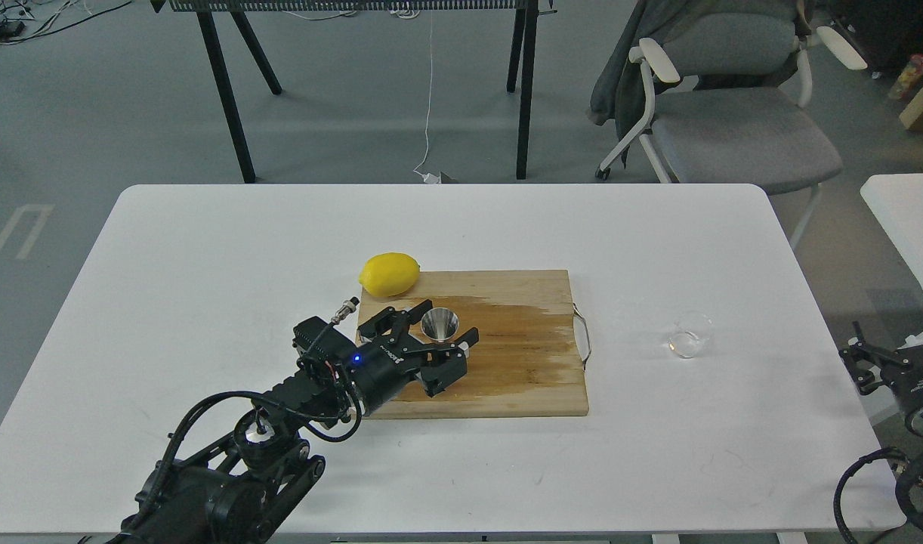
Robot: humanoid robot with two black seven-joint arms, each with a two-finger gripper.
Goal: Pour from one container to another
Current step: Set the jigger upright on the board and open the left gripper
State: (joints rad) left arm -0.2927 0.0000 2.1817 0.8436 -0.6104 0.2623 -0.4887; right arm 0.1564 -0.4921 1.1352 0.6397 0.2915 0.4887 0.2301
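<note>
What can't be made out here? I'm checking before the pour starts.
- Head view: jigger lower cone, hidden by left gripper.
- Whether the fingers touch the jigger: unclear.
- Glass cup contents: too small, transparent.
- Right gripper: cut off at the edge, fingers indistinct.

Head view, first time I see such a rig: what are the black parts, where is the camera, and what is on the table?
The camera sits in the robot's head, looking forward and down at a white table. The black jointed thing coming in from the lower left is its left arm; its left pincer stands open around a shiny metal jigger on a wooden cutting board. I cannot tell if the fingers touch it. A lemon lies at the board's far left corner. A small clear glass cup stands alone on the table, right of the board. The right pincer waits at the table's right edge, holding nothing; its opening is unclear.
</note>
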